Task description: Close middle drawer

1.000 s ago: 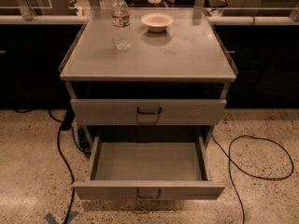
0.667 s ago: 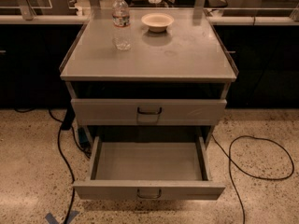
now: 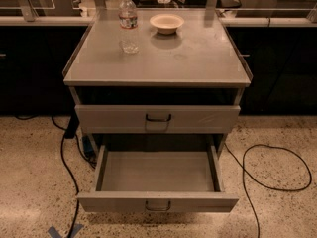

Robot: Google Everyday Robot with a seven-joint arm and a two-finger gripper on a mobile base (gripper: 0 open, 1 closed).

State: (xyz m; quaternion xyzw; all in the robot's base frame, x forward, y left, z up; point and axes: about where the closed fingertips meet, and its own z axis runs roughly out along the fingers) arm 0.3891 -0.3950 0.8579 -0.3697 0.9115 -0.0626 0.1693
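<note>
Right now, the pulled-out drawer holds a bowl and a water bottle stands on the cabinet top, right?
Not quite. The camera view shows the pulled-out middle drawer empty; the bowl sits on the cabinet top, beside the standing water bottle. The gripper is not in view.

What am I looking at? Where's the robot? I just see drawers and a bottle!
One camera looks down at a grey cabinet from the front. The robot has one arm with a two-finger end effector, but it is out of the picture, so you see nothing being held. On top stand a water bottle and a small bowl. The middle drawer is pulled out and empty; the robot should push it shut. Cables lie on the floor.
</note>
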